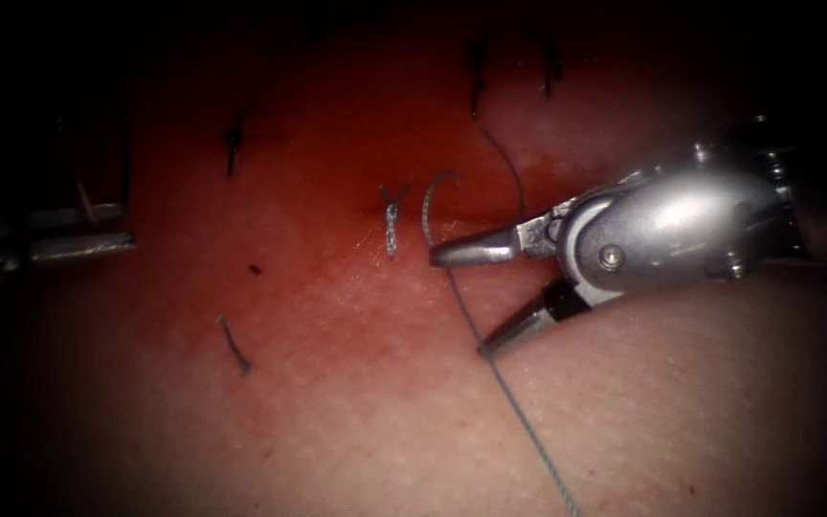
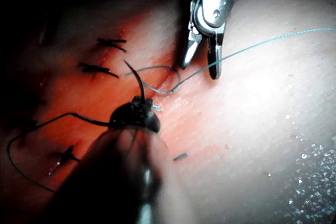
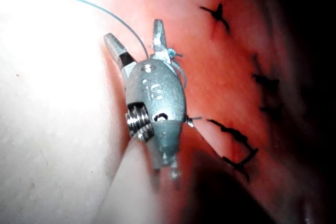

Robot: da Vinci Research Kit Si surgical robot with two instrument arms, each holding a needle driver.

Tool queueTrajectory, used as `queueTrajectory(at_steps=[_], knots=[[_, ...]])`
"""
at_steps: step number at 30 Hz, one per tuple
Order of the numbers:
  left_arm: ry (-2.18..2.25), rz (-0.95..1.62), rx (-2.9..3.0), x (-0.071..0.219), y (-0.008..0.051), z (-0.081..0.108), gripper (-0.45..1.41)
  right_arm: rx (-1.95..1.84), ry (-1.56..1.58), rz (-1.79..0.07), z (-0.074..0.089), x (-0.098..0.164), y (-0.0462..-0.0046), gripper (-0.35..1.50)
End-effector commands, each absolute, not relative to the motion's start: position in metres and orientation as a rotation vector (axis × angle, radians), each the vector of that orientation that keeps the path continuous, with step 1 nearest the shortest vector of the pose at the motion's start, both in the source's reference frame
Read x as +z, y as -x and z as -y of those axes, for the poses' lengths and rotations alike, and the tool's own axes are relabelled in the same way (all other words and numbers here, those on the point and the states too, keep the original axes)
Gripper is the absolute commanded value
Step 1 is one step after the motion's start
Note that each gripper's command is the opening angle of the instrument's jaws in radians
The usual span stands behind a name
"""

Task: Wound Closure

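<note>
My right tool [image 1: 457, 303] reaches in from the right over the tissue [image 1: 356, 412], jaws open and holding nothing. The pale thread [image 1: 519, 412] runs between its jaws toward the near edge. Beside the upper jaw the thread curls into a small loop [image 1: 430, 203], next to a pale knotted stitch [image 1: 391, 218]. The same open jaws [image 3: 135, 34] and thread [image 3: 79, 1] show in the right wrist view. My left tool [image 1: 126, 244] rests far left in shadow. A thin dark curve [image 2: 137, 83] rises from its tip [image 2: 137, 109]; needle or thread, I cannot tell.
Dark stitches [image 1: 234, 144] [image 1: 476, 77] cross the cut farther back, and a short cut end of thread [image 1: 234, 347] lies on the near left tissue. Red fluid [image 1: 337, 278] stains the middle. A dark thread [image 2: 21, 171] trails off the left tool.
</note>
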State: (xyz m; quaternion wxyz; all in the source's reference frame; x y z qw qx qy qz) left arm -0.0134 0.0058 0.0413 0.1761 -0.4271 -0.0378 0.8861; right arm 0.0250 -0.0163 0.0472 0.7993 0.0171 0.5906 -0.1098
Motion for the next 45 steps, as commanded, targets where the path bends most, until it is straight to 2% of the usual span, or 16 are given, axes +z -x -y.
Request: queueTrajectory(at_steps=[1, 4, 6, 8, 9, 27, 45], knots=[[1.212, 0.106, 2.511, 0.042, 0.0140, -0.006, -0.45, -0.219, -0.039, -1.264, 0.016, 0.049, -0.0267, 1.41], [1.212, 0.105, 2.511, 0.042, 0.0140, -0.006, -0.45, -0.214, -0.048, -1.251, 0.016, 0.051, -0.0266, 1.35], [1.211, 0.107, 2.514, 0.042, 0.0140, -0.006, -0.45, -0.209, -0.064, -1.238, 0.016, 0.051, -0.0263, 1.18], [1.210, 0.107, 2.514, 0.042, 0.0140, -0.006, -0.45, -0.184, -0.084, -1.219, 0.016, 0.052, -0.0257, 0.24], [1.210, 0.107, 2.514, 0.042, 0.0140, -0.006, -0.45, -0.175, -0.109, -1.190, 0.016, 0.051, -0.0252, -0.35], [1.210, 0.105, 2.522, 0.042, 0.0140, -0.006, -0.45, -0.183, -0.171, -1.169, 0.022, 0.042, -0.0232, -0.35], [1.150, 0.038, 2.556, 0.045, 0.0144, -0.007, -0.45, -0.282, -0.198, -1.171, 0.026, 0.037, -0.0242, -0.35]])
